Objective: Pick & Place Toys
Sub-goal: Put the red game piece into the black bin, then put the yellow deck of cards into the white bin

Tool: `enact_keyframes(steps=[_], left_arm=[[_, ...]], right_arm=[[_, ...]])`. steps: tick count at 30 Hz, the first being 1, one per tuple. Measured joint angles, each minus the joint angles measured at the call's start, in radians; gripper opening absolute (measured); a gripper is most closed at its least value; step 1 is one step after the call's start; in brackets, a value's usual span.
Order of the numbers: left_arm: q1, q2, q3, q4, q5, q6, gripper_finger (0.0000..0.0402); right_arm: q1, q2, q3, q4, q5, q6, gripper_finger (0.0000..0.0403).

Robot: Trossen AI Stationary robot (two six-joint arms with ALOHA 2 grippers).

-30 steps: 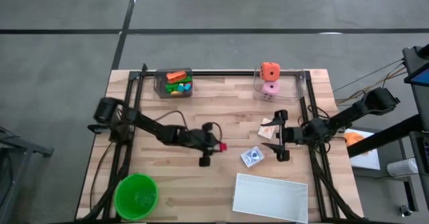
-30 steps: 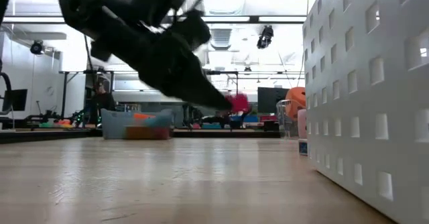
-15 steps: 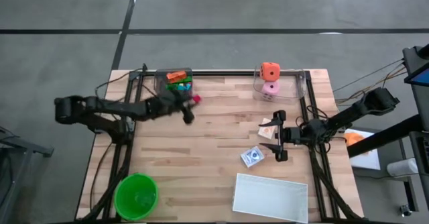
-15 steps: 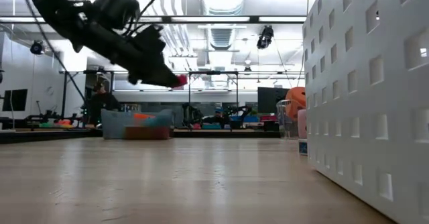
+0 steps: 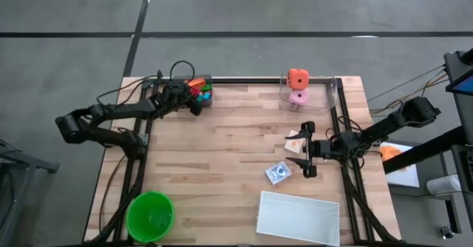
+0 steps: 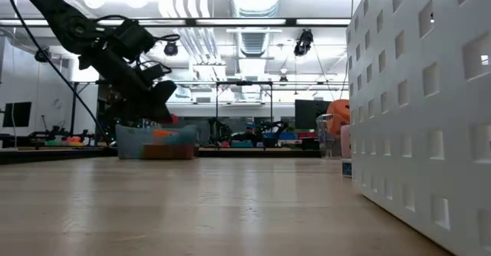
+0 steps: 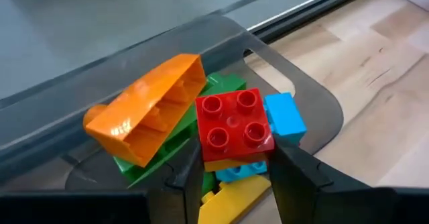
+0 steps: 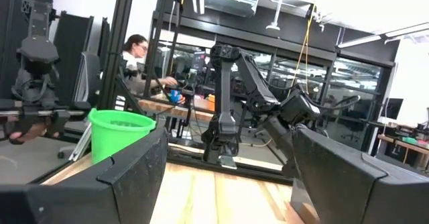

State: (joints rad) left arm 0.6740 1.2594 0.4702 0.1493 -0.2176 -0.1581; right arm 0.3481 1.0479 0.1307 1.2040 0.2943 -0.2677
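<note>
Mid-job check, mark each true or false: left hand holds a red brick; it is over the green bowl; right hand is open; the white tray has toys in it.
1. The left hand holds a red brick. True.
2. It is over the green bowl. False: it is over the clear bin of bricks.
3. The right hand is open. True.
4. The white tray has toys in it. False: none show in it.

The wooden table (image 5: 222,147) carries a green bowl (image 5: 150,216), white tray (image 5: 298,217), two clear bins (image 5: 191,92) and apparently printed cards (image 5: 278,172).
</note>
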Motion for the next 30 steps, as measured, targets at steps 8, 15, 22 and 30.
enact_keyframes(steps=[8,15,22,30], left_arm=[[0.001,0.0,0.0,-0.003,0.0,0.0,0.0229],[0.001,0.0,0.001,-0.001,-0.015,0.0,0.0311],[-0.033,-0.033,0.001,0.074,0.056,0.0,0.0321],[-0.17,-0.151,0.001,0.214,0.255,0.012,0.0322]], right_arm=[[0.0,0.001,0.0,-0.001,0.0,0.001,0.0313],[0.0,0.001,0.0,-0.013,0.0,0.002,0.0313],[-0.001,0.001,0.003,-0.045,0.013,0.002,0.0313],[-0.005,0.0,0.054,-0.257,0.161,0.035,0.0313]])
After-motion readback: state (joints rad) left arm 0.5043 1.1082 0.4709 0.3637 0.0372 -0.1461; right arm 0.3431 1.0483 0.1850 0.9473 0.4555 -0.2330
